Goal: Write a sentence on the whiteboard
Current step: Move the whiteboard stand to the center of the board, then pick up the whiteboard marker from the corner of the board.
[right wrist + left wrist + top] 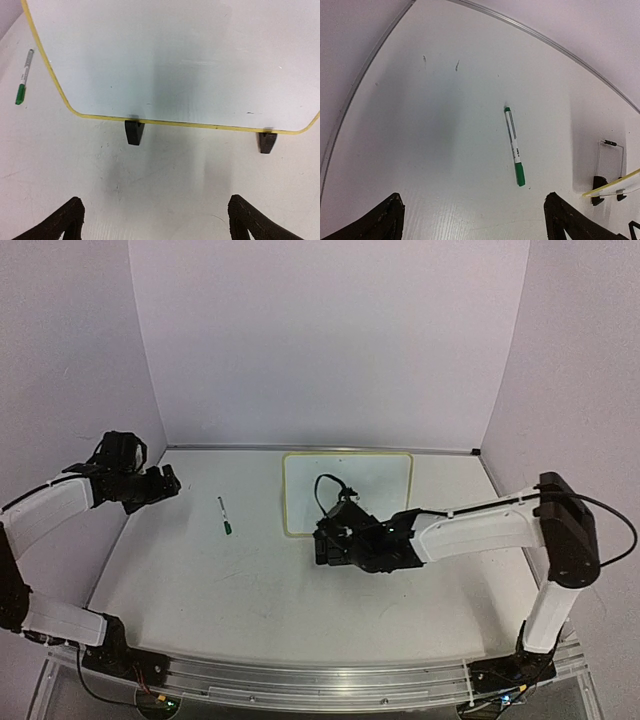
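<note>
The whiteboard (352,473) is standing propped up on its stand at the middle of the bench (250,585), with its long side running left to right and its pale-yellow rim clear of the back wall. In the right wrist view its face is showing plain white, with only a few tiny dark specks and faint smudges that do not read as letters. Two small black feet (134,132) are sticking out from under its near rim.

The right claw (328,538) is hanging over the bench just in front of the middle of the board's near edge and pointing toward it. Its two dark fingers (65,220) are standing wide apart with only bare bench between them, so it is gaping and holding nothing.

A marker (224,515) is lying on the bench to the left of the board and apart from it, between the board and the left arm. Its barrel is pale with a green cap at the nearer end. Dark print is running along the barrel, too small to read in any view.

The left claw (168,483) is hovering at the left side of the bench, well apart from the marker, with its fingers (387,220) spread wide and gripping nothing.
</note>
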Controlling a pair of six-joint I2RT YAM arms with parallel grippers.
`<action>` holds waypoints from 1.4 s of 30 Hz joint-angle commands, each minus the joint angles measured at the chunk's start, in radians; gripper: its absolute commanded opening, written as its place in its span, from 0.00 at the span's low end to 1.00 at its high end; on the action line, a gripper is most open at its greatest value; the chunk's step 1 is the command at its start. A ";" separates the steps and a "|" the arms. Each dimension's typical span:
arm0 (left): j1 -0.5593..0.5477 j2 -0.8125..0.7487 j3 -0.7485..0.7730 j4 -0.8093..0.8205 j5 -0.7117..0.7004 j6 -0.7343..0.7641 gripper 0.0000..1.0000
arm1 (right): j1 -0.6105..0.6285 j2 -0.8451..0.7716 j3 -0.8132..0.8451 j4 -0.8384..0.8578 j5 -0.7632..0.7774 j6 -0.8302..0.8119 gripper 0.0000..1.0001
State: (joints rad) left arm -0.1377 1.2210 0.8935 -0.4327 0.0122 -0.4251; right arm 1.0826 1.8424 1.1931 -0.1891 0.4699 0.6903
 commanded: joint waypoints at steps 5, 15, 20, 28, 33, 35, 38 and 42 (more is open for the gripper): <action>-0.172 0.291 0.078 0.100 -0.074 -0.164 0.90 | -0.100 -0.285 -0.174 0.069 -0.088 -0.160 0.98; -0.236 0.616 0.307 0.060 -0.082 -0.137 0.74 | -0.341 -0.380 -0.225 0.068 -0.253 -0.190 0.94; -0.241 0.722 0.379 0.031 -0.074 -0.112 0.55 | -0.379 -0.388 -0.224 0.068 -0.293 -0.177 0.92; -0.246 0.804 0.436 0.005 -0.087 -0.088 0.42 | -0.380 -0.410 -0.218 0.068 -0.317 -0.158 0.89; -0.246 0.833 0.453 -0.022 -0.093 -0.087 0.23 | -0.380 -0.439 -0.229 0.067 -0.311 -0.143 0.88; -0.245 0.836 0.450 -0.036 -0.102 -0.093 0.16 | -0.380 -0.453 -0.232 0.066 -0.308 -0.144 0.88; -0.246 0.827 0.420 -0.033 -0.114 -0.104 0.09 | -0.380 -0.480 -0.235 0.061 -0.315 -0.152 0.88; -0.246 0.811 0.376 -0.023 -0.106 -0.105 0.00 | -0.380 -0.526 -0.239 0.047 -0.319 -0.154 0.88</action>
State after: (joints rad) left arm -0.3814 2.0310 1.3188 -0.4180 -0.0830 -0.5249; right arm 0.7025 1.3795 0.9611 -0.1331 0.1548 0.5354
